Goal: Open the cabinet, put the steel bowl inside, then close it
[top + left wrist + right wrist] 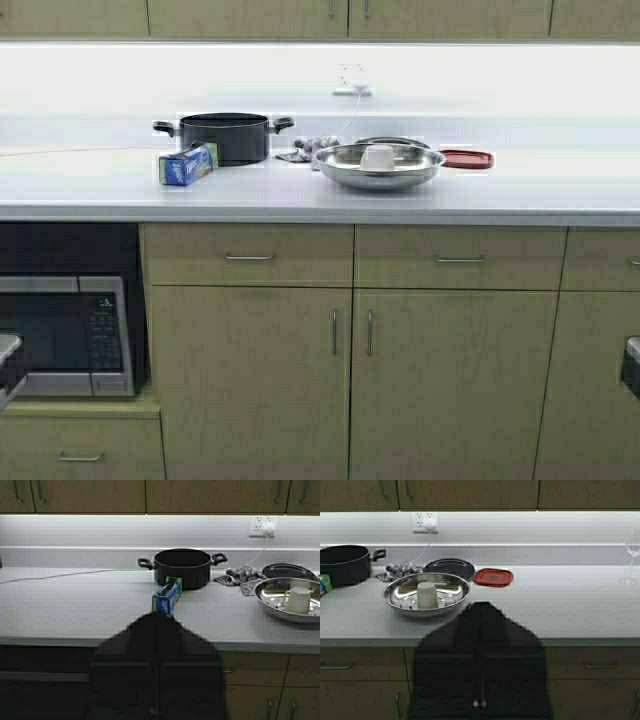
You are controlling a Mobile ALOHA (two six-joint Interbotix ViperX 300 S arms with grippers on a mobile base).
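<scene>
Nearest, both grippers: left gripper (8, 365) and right gripper (630, 365) at the frame edges; whether their fingers are spread I cannot tell. Cabinet (350, 375) doors shut below the tabletop (300, 195). Bowl (379, 166) right of the pot (224, 135), holding a cup (377, 156); stiff, slippery steel, best pinched at its rim; open room in front

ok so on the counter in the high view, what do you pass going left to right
blue box → black pot → steel bowl with a white cup in it → red lid
</scene>
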